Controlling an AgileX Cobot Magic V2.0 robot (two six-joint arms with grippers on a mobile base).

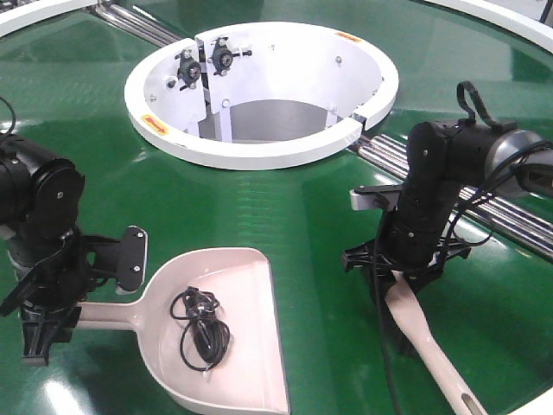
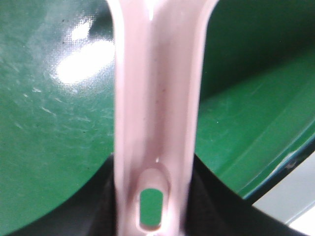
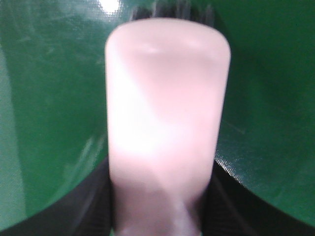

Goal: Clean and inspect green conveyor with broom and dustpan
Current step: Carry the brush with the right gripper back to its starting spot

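The left claw [image 1: 54,318] pinches the handle of the dustpan [image 1: 233,346], whose pan rests on the conveyor [image 1: 302,216] to that claw's right with a black cable [image 1: 200,327] coiled inside. The right claw [image 1: 408,281] pinches the broom [image 1: 429,344], its handle reaching back from that claw.

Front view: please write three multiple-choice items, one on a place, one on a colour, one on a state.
1. Where is the cable? A) in the dustpan B) in the hub C) on the rollers
2. What colour is the conveyor? A) grey B) green C) blue
3. What does the right gripper hold? A) nothing B) a cup C) the broom
Answers: 1 A, it lies coiled in the dustpan; 2 B, its surface is green; 3 C, it is shut on the broom.
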